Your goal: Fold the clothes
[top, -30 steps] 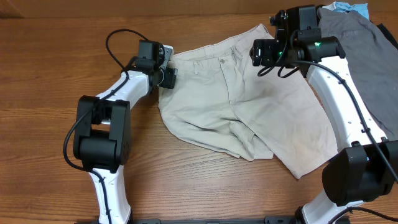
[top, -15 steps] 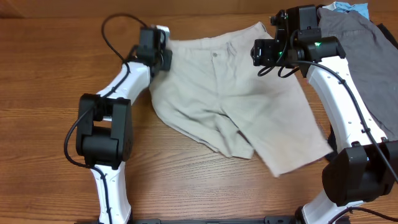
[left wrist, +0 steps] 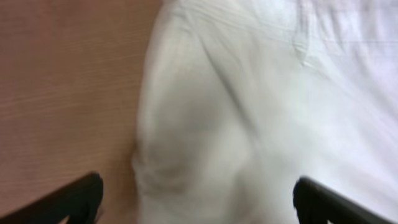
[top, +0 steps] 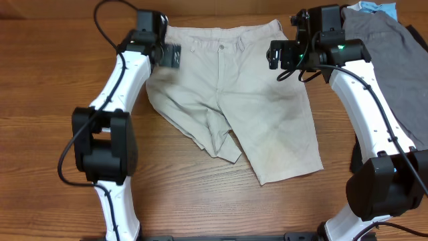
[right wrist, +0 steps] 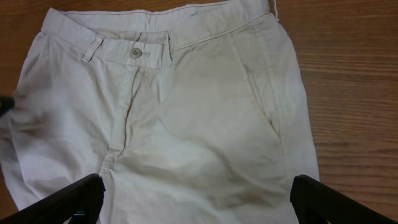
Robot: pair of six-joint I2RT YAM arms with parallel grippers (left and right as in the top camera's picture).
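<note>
Beige shorts (top: 234,94) lie front up on the wooden table, waistband at the far edge and legs pointing toward me. My left gripper (top: 170,57) is at the left end of the waistband, and its wrist view, blurred, shows the jaws (left wrist: 199,202) wide apart over the beige cloth (left wrist: 249,112). My right gripper (top: 275,59) hovers over the right end of the waistband. Its jaws (right wrist: 199,199) are wide apart above the shorts (right wrist: 186,124), whose button and fly show.
A dark grey garment (top: 394,60) lies at the far right, with a blue cloth (top: 378,8) behind it. Bare wood table (top: 53,100) extends to the left and front of the shorts.
My left gripper has moved up and to the left, and the shorts' left waist corner went with it. The shorts turned and spread straighter. My right arm has barely moved.
</note>
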